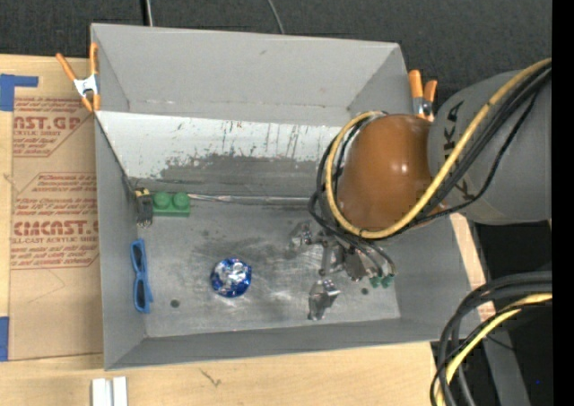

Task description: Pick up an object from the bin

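Note:
My gripper point(314, 268) hangs low over the right part of the bin floor, under the arm's orange cover. Its two metal fingers stand apart, one toward the back and one toward the front, with nothing between them, so it is open. A blue-and-white ball point(231, 277) lies on the floor to its left, a short way off and untouched. A small dark green thing point(382, 280) shows just right of the gripper, partly hidden by cables.
A green toy brick point(171, 204) rests against the back-left corner of the floor. Blue sunglasses point(140, 276) lie along the left wall. The arm and its cables cover the bin's right side.

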Controlling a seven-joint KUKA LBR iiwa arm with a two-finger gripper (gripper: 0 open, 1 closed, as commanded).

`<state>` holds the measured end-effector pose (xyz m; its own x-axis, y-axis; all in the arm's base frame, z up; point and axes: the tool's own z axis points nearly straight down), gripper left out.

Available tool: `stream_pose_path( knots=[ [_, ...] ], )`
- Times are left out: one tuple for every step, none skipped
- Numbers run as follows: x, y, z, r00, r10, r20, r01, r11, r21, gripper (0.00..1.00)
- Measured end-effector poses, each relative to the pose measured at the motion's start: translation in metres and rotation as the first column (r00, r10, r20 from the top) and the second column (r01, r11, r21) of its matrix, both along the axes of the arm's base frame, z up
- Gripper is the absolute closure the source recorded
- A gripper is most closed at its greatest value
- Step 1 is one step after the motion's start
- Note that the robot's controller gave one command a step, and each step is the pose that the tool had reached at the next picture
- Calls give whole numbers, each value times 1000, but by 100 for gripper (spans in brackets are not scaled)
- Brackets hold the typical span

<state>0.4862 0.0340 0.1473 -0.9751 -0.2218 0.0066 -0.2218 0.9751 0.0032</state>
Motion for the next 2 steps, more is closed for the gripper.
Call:
stream_pose_path(
  knots=[
    [44, 57, -52, 973, 232, 7, -232, 973, 1, 0],
    [55, 108, -75, 977, 213, 12, -213, 977, -3, 0]
  ],
)
